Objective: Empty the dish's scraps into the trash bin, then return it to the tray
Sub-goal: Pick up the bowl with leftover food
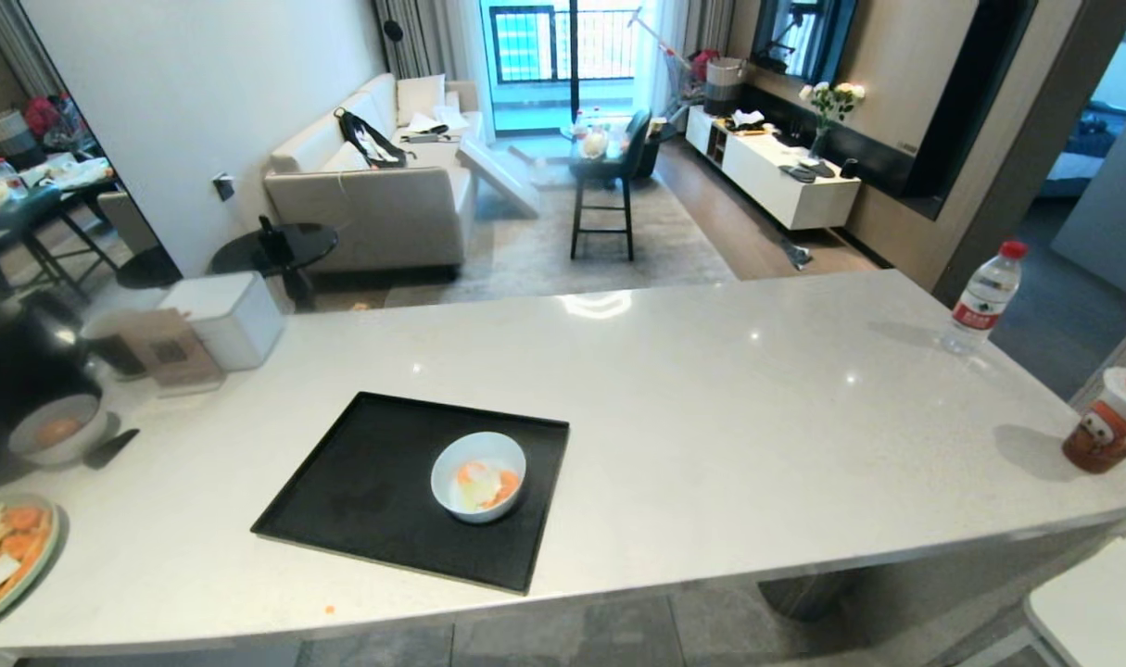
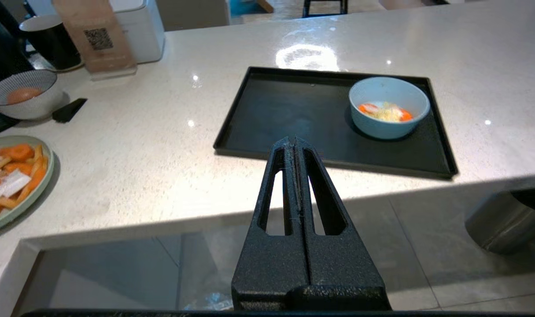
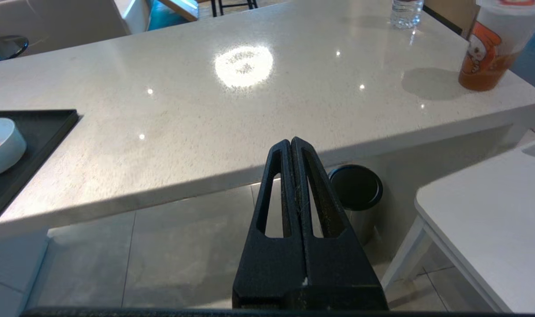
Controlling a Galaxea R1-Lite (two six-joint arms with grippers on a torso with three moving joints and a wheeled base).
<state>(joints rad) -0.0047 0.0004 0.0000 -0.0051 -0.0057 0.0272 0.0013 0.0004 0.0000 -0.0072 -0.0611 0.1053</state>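
Observation:
The pale blue-white dish [image 1: 478, 475] stands on the right half of the black tray [image 1: 359, 491], near the white counter's front edge. It holds the scraps [image 1: 485, 484], orange carrot slices and pale pieces. Neither arm shows in the head view. My left gripper [image 2: 295, 140] is shut and empty, hanging before the counter's edge, short of the tray [image 2: 285, 110] and left of the dish [image 2: 388, 108]. My right gripper [image 3: 290, 141] is shut and empty, well to the right of the dish [image 3: 1, 145]. A bit of crinkled clear plastic [image 2: 208, 303] shows on the floor; I cannot tell whether it belongs to the trash bin.
A grey bin with a black rim [image 3: 355, 187] stands on the floor under the counter's right part. A pale-green plate of vegetables [image 1: 6, 556] and a greyish bowl [image 1: 57, 431] sit at the left. At the right are a water bottle [image 1: 986, 296], a cup [image 1: 1111, 421] and a white seat [image 3: 492, 220].

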